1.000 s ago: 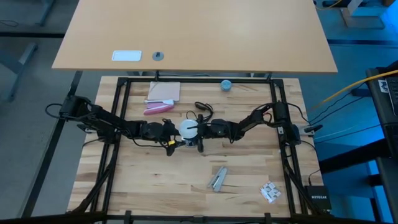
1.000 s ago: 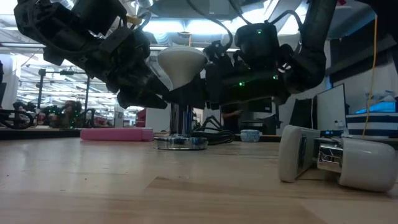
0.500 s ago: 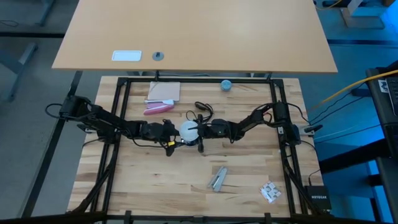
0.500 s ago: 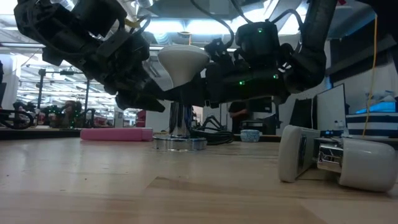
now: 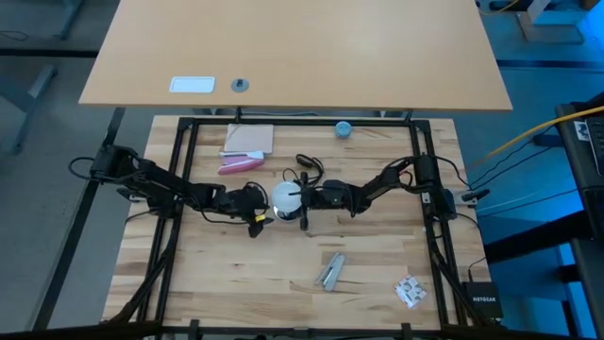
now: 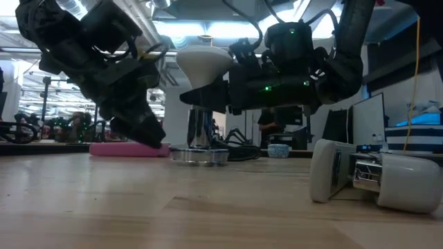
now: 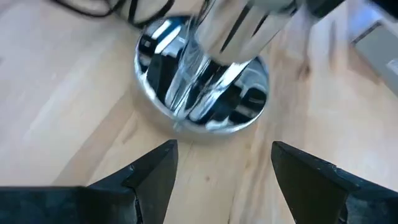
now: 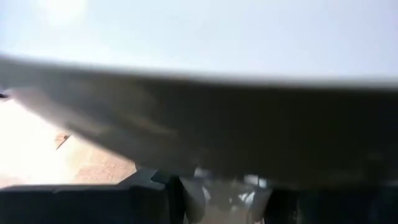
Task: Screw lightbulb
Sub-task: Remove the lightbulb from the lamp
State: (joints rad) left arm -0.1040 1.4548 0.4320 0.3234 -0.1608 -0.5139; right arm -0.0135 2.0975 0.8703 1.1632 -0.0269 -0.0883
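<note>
Bulb (image 5: 284, 197) sits at frame centre in the high view, a white globe between the two arms. In the low view the bulb (image 6: 203, 63) stands upper centre, wide end up, neck down into the chrome socket (image 6: 199, 142), whose round base rests on the table (image 6: 138, 200).

Right gripper (image 5: 294, 200) reaches in from the right of the high view and meets the bulb's right side. Low view: its dark fingers (image 6: 208, 93) run level across the bulb's neck, just under the globe. Right wrist view is filled by the white bulb (image 8: 199, 31) up close, with a dark shadowed band beneath. Claw reads as clenched on the bulb.

Left gripper (image 5: 257, 206) lies just left of the bulb in the high view, slightly lower in frame, not touching it. Low view: it is tilted down at left centre, tip (image 6: 149, 133) near the table beside the socket base. Left wrist view: both fingers (image 7: 155, 174) spread wide, nothing between them, chrome socket (image 7: 202, 81) straight ahead beyond the gap. Claw released.

Other items, high view: pink bar (image 5: 239, 165) upper left of centre, below a tan pad (image 5: 250, 139); blue-grey cap (image 5: 343, 128) at top centre; black cord (image 5: 308, 166) curling above the socket; grey metal piece (image 5: 330, 270) lower centre.
</note>
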